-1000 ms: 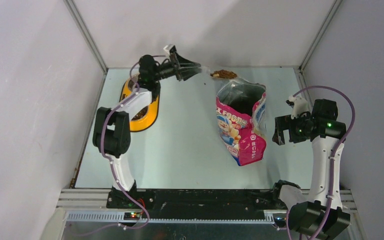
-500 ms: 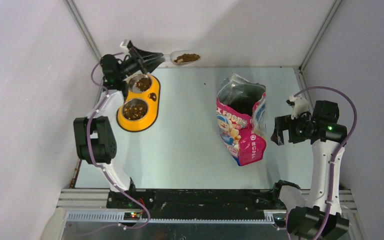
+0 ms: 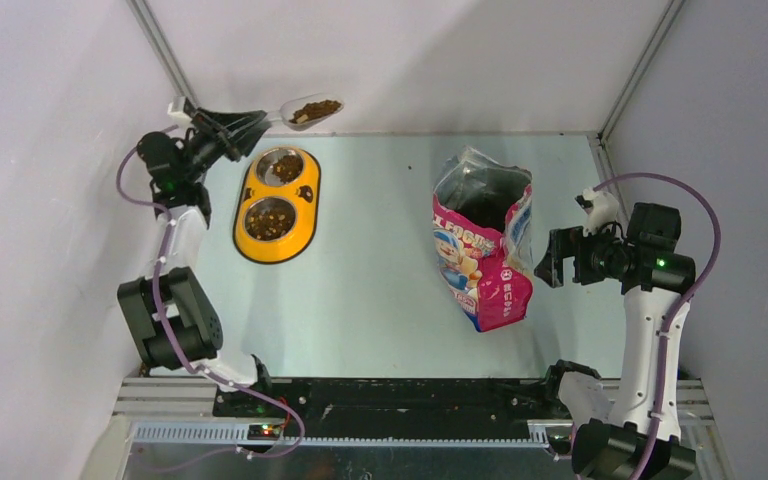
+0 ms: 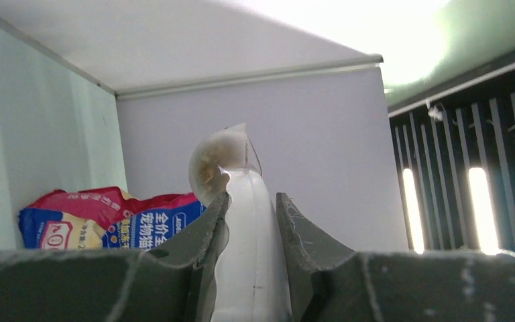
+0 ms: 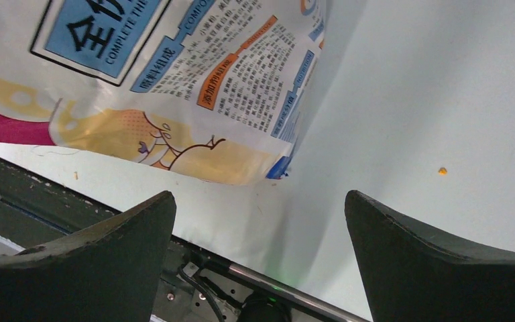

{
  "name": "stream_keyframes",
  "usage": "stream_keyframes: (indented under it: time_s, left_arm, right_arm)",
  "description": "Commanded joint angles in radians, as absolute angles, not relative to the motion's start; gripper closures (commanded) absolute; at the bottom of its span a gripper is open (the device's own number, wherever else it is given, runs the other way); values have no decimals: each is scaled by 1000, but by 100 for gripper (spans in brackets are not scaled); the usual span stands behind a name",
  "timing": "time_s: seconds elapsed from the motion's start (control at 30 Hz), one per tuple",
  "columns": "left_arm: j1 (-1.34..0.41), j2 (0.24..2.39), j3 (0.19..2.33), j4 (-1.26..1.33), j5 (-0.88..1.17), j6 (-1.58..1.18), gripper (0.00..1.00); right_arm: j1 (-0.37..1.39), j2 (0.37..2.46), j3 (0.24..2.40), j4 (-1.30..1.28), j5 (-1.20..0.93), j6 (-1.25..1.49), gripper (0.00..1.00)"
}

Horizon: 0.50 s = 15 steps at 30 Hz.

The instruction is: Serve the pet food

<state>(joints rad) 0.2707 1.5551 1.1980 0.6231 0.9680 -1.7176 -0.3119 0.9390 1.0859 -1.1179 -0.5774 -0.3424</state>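
Observation:
My left gripper (image 3: 253, 123) is shut on the handle of a clear plastic scoop (image 3: 305, 110), held high at the back left, above the far end of the orange double bowl (image 3: 305, 215). The scoop carries a small heap of brown pet food (image 3: 316, 107). Both steel bowls hold pet food too, the far one (image 3: 286, 168) and the near one (image 3: 268, 221). In the left wrist view the scoop's handle (image 4: 249, 248) stands between the fingers. My right gripper (image 3: 552, 270) is open and empty, just right of the pink-blue cat bag (image 3: 485, 245), which stands open.
The enclosure's back wall and left wall are close to the left arm. The bag's lower side (image 5: 194, 74) fills the top of the right wrist view. A single kibble (image 5: 442, 171) lies on the table near the right gripper. The table's front rail (image 3: 410, 395) runs along the near edge.
My left arm has swung left with the loaded scoop, from above the bag's mouth to above the orange bowl's far end. The right arm has barely moved.

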Motion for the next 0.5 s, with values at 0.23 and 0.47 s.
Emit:
stream_keyframes:
  time_s: [0.23, 0.47]
  left_arm:
    - [450, 1439, 1025, 705, 890, -1663, 100]
    - [507, 1402, 932, 691, 782, -1570, 100]
  right_arm:
    - [-307, 904, 1126, -1073, -638, -301, 0]
    - [-307, 895, 1125, -1081, -636, -310, 1]
